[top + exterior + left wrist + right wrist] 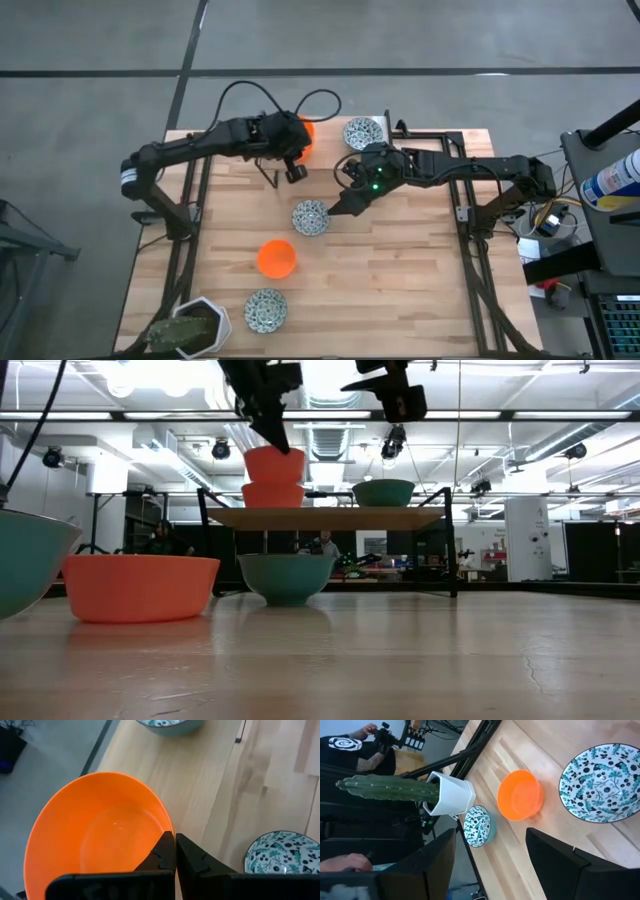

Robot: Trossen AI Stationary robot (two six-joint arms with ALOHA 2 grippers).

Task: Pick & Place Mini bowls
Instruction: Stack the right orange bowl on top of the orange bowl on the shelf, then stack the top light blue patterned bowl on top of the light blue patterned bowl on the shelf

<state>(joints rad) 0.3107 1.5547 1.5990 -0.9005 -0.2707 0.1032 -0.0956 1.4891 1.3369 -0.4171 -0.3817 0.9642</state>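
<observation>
My left gripper point(298, 148) is at the table's far edge, shut on a plain orange mini bowl point(304, 132). In the low view this bowl point(273, 464) is right over a second orange bowl point(272, 495) on a raised wooden board; whether they touch, I cannot tell. A speckled bowl point(362, 132) rests beside them. My right gripper point(345, 205) hangs open above the table's middle, just right of another speckled bowl point(310, 217). A third orange bowl point(276, 258) and a speckled bowl point(265, 310) stand nearer the near edge. My left gripper point(175, 836) pinches the orange bowl's rim point(167, 820) on the side facing the table's middle, one finger point(162, 852) inside the bowl and one finger point(192, 855) outside. The fingers slant down from above. The bowl is mouth up and slightly tilted in the low view.
A white hexagonal pot point(205, 318) with a cactus point(387, 788) stands at the near left corner. Dark frame rails point(462, 215) run along the table's left and right sides. A person point(360, 755) shows beyond the table. Bare wood point(400, 270) lies on the right half.
</observation>
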